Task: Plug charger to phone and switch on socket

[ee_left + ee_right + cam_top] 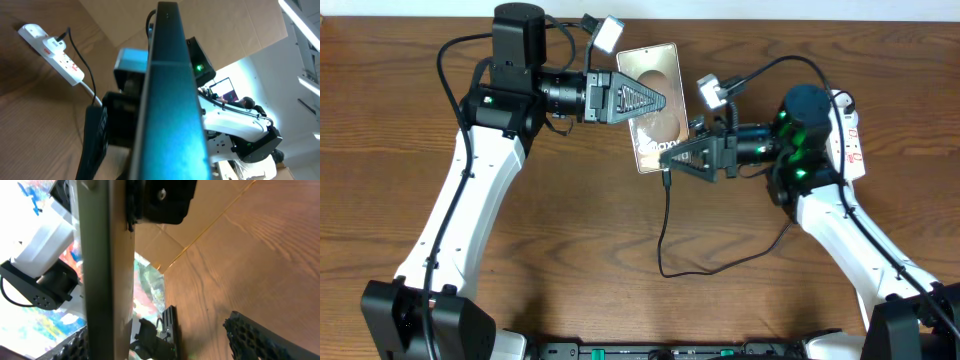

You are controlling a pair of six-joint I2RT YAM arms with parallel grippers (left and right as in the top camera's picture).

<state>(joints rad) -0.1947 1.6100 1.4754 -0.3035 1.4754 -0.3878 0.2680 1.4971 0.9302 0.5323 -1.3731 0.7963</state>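
Clamping the phone [661, 72], the left gripper [660, 99] has it tight between its fingers. The right gripper [670, 165] stands spread, the phone's lower edge between its fingers. The charger [662, 235] ends just at its fingertips, and the socket [851, 140] lies behind its wrist.

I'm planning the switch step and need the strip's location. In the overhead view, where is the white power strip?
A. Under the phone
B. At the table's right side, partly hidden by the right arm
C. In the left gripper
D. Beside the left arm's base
B: the power strip shows as a white bar with red marks just beyond the right arm, well to the right of the phone.
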